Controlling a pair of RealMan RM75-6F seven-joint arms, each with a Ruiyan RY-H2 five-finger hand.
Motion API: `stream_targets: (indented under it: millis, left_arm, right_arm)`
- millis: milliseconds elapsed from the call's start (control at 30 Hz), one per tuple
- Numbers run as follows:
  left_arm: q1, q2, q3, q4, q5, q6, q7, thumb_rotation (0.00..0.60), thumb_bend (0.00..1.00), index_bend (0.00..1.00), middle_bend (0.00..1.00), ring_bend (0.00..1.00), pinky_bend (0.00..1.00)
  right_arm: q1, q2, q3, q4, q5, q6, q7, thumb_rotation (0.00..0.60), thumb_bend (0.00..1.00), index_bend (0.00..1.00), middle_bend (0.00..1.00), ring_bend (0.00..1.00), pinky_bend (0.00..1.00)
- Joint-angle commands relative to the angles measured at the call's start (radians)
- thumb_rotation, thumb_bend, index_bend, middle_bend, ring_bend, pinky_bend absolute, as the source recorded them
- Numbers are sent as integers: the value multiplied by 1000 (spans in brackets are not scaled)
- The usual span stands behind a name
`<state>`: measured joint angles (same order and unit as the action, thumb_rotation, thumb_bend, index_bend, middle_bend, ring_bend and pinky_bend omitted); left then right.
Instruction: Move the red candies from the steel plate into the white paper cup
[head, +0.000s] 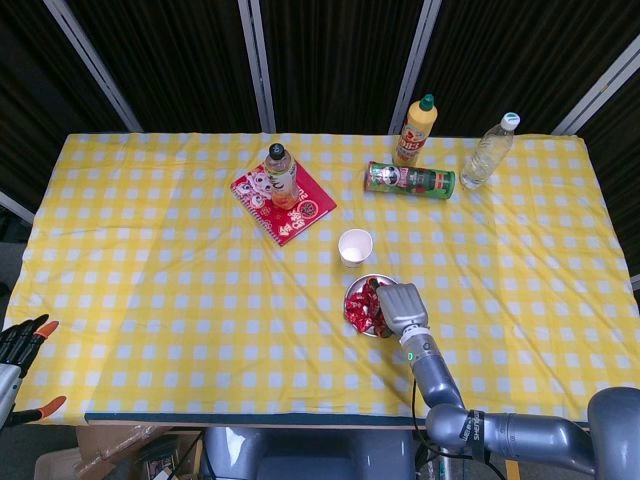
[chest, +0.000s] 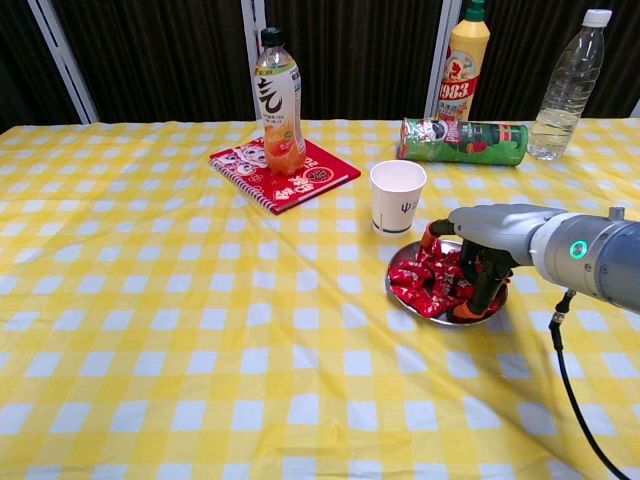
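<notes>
The steel plate (chest: 468, 320) lies in front of the white paper cup (chest: 397, 196), with a heap of red candies (chest: 420, 282) on it. My right hand (chest: 482, 240) hangs over the plate's right half. Its fingers (chest: 484, 288) curl down into the heap and the thumb bends toward the candies. Whether a candy is pinched is hidden. From the head view, the right hand (head: 400, 304) covers the right side of the plate (head: 366, 279), just below the cup (head: 355, 246). My left hand (head: 20, 343) stays off the table's lower left corner, holding nothing.
A red notebook (chest: 285, 170) with an orange drink bottle (chest: 279, 100) standing on it is at the back left. A green can (chest: 463, 141) lies on its side behind the cup, with a yellow bottle (chest: 468, 65) behind it and a clear water bottle (chest: 570, 85) beside its right end.
</notes>
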<state>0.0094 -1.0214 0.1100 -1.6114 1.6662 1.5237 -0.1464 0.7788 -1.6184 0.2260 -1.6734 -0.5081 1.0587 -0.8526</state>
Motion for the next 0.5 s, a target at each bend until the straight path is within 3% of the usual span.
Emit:
stream_targets:
  millis: [33,500]
  left_arm:
    - [-1,1,0,-4,-1,-2,1,600,66,0,0,0,0]
    - [-2,4,1,-3,-5,-7,-5,600,65,0,0,0,0]
  right_arm:
    - [9,-4,-6,7,13,1,-2,600,292,207,764,836,1000]
    - [44,-22,-6,31,34,2,31,600,293,216,764,836,1000]
